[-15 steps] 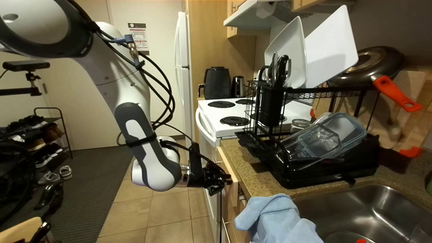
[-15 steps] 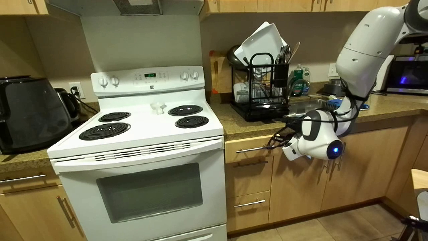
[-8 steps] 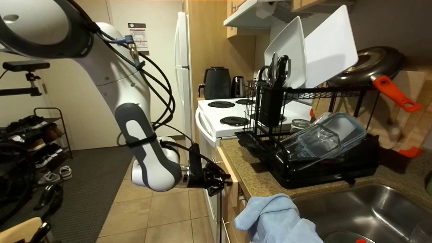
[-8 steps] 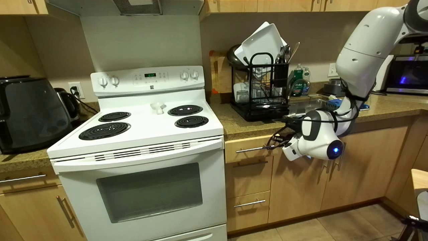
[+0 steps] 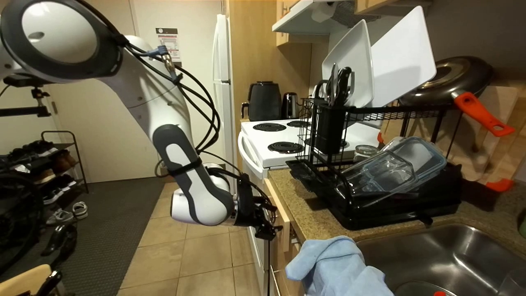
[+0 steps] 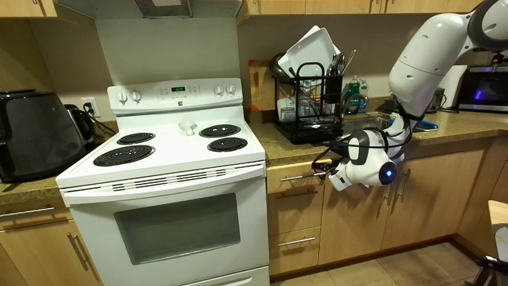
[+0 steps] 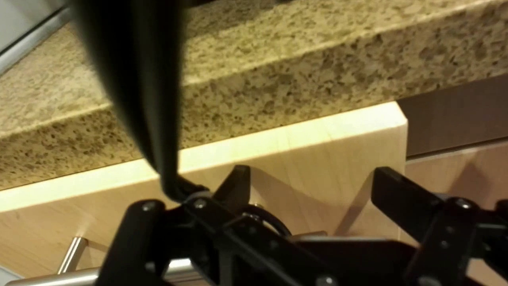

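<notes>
Two blocky black fingers (image 7: 236, 186) of the dark metal gripper (image 7: 311, 174) stand wide apart in the wrist view, holding nothing. They point at the pale wooden drawer (image 7: 337, 167), near an upper corner of its front; whether they touch it I cannot tell. Its silver metal bar handle (image 6: 300, 177) runs across the front, one end overlapped by the gripper in an exterior view. The drawer sits partly pulled out beneath the speckled brown stone countertop (image 5: 287, 189).

On that counter, shown in both exterior views, rests a black wire dish rack (image 5: 353, 216) bearing large white square plates (image 5: 398, 61), a dark round frying pan with a red-orange handle (image 5: 483, 115) and clear glass containers (image 5: 386, 174). A light-blue cloth (image 5: 341, 267) hangs beside the stainless-steel sink (image 5: 448, 255). Beside the drawer stands a white electric stove (image 6: 174, 149) with black coil burners (image 6: 125, 155).
</notes>
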You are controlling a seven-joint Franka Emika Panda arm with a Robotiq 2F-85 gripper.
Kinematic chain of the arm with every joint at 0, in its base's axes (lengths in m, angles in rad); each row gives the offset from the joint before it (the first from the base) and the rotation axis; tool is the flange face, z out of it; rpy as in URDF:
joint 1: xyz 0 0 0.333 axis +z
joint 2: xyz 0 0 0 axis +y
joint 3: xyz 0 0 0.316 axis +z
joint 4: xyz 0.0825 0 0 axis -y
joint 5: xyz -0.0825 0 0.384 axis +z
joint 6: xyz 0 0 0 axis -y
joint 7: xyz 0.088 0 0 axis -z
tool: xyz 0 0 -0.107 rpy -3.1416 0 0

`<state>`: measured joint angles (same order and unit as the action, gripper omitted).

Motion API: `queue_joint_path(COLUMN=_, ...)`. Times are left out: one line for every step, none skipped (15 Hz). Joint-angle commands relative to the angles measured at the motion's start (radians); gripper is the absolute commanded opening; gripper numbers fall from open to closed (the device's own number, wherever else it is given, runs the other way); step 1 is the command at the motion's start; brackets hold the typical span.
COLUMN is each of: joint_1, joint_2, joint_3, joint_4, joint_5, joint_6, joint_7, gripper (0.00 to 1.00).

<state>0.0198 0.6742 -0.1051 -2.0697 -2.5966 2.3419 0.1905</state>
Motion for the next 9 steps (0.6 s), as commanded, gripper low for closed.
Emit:
queue_joint_path(joint_1=0.058, joint_2=0.057, joint_3=-0.052, joint_4=0.131, joint_5=-0.010, joint_6=0.100, joint_7=0.035, gripper=1.00)
queue_joint_path(joint_1=0.060, joint_2=0.070, joint_3=-0.060, joint_4=0.153, joint_5=-0.010, joint_6=0.117, joint_7=0.043, gripper=1.00)
queue_joint_path(joint_1=0.062, joint_2=0.080, joint_3=-0.067, joint_4=0.173, joint_5=-0.010, joint_6=0.133, joint_7=0.053, gripper=1.00)
queue_joint_path(joint_1=0.062, joint_2=0.088, joint_3=-0.071, joint_4=0.189, joint_5=-0.010, joint_6=0.145, joint_7=0.062, gripper=1.00)
queue_joint_path(joint_1=0.056, joint_2=0.094, joint_3=-0.074, joint_4=0.199, joint_5=-0.010, joint_6=0.154, joint_7=0.070, gripper=0.75)
queue_joint_path(joint_1=0.052, joint_2=0.093, joint_3=-0.077, joint_4=0.199, joint_5=-0.009, joint_6=0.157, joint_7=0.077, gripper=0.74)
queue_joint_path(joint_1=0.045, joint_2=0.091, joint_3=-0.076, joint_4=0.196, joint_5=-0.009, joint_6=0.156, joint_7=0.086, gripper=0.68)
queue_joint_path(joint_1=0.041, joint_2=0.088, joint_3=-0.077, joint_4=0.191, joint_5=-0.009, joint_6=0.150, joint_7=0.095, gripper=0.62)
queue_joint_path(joint_1=0.042, joint_2=0.087, joint_3=-0.077, joint_4=0.189, joint_5=-0.009, joint_6=0.148, joint_7=0.109, gripper=0.55)
